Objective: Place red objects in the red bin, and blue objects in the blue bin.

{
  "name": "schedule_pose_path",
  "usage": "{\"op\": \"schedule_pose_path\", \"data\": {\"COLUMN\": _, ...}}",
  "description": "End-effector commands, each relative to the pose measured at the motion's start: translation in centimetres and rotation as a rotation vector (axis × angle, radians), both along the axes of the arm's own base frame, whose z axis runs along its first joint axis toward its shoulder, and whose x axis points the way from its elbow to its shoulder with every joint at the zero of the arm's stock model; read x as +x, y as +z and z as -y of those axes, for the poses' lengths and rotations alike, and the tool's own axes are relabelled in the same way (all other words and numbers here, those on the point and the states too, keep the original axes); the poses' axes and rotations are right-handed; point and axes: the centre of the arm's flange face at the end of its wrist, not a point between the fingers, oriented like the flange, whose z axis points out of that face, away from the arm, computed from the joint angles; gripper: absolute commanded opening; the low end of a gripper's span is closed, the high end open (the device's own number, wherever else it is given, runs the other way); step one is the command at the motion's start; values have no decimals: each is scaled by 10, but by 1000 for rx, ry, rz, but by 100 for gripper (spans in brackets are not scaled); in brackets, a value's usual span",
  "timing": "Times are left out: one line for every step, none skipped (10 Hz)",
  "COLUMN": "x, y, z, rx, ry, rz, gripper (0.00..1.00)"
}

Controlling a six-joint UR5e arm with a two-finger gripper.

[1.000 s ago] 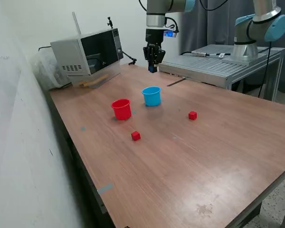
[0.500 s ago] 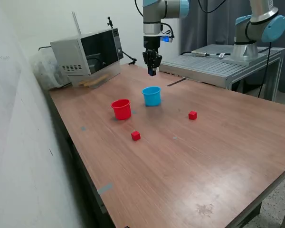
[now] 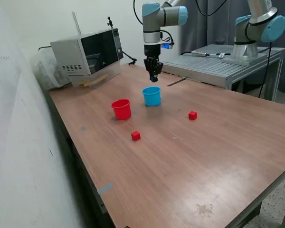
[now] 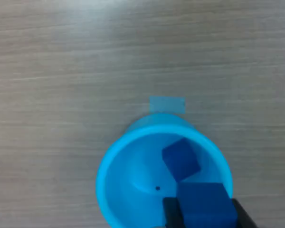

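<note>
Setting: a long wooden table [image 3: 190, 161] is seen beside a pale wall, with a microwave [image 3: 88, 54] standing at its far end and a grey metal bench [image 3: 213, 64] behind it, on which a second robot arm [image 3: 256, 28] is mounted.

Blue bin: a light blue cup [image 3: 151, 96] is stood upright on the table, just beside the red cup and toward the exterior view's right of it. In the wrist view its open mouth [image 4: 133, 175] is seen from above.

Contents of blue bin: one dark blue cube [image 4: 180, 159] is seen lying tilted on the cup's floor.

Gripper: the gripper [image 3: 153, 76] is held above the blue cup, pointing down. In the wrist view its dark fingers [image 4: 171, 216] are closed on a second dark blue cube [image 4: 204, 204], which is carried over the cup's mouth; how far above the rim it is held cannot be judged well from either view.

Red bin: a red cup [image 3: 121, 109] is stood upright; its inside appears bare, though the angle is shallow.

Red objects: one red cube [image 3: 136, 136] is set on the table near the red cup, on the side nearer the camera; another red cube [image 3: 193, 115] lies well apart, toward the exterior view's right.

Surface marks: a pale blue patch of tape [image 4: 166, 104] is seen on the wood just beside the blue cup.
</note>
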Motion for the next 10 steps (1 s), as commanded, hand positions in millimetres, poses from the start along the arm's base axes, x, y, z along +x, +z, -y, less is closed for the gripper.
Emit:
{"op": "schedule_pose_path", "data": {"x": -10, "y": -19, "z": -3, "rx": -6, "ry": 1, "rz": 15, "gripper": 0}}
{"op": "schedule_pose_path", "data": {"x": -14, "y": -18, "z": -5, "rx": -1, "ry": 0, "rz": 1, "gripper": 0}}
{"op": "schedule_pose_path", "data": {"x": -16, "y": -17, "z": -7, "rx": 2, "ry": -3, "rz": -10, "gripper": 0}}
{"op": "schedule_pose_path", "data": {"x": -17, "y": -16, "z": -7, "rx": 5, "ry": -3, "rz": -20, "gripper": 0}}
{"op": "schedule_pose_path", "data": {"x": -18, "y": -16, "z": -7, "rx": 6, "ry": -2, "rz": -23, "gripper": 0}}
{"op": "schedule_pose_path", "data": {"x": -18, "y": -15, "z": -8, "rx": 8, "ry": -3, "rz": -29, "gripper": 100}}
{"op": "schedule_pose_path", "data": {"x": -18, "y": -15, "z": -8, "rx": 11, "ry": -3, "rz": -33, "gripper": 100}}
{"op": "schedule_pose_path", "data": {"x": -18, "y": -15, "z": -8, "rx": 11, "ry": -5, "rz": -33, "gripper": 100}}
{"op": "schedule_pose_path", "data": {"x": -19, "y": -15, "z": -9, "rx": 12, "ry": -3, "rz": -34, "gripper": 100}}
{"op": "schedule_pose_path", "data": {"x": -18, "y": -15, "z": -8, "rx": 11, "ry": -3, "rz": -33, "gripper": 100}}
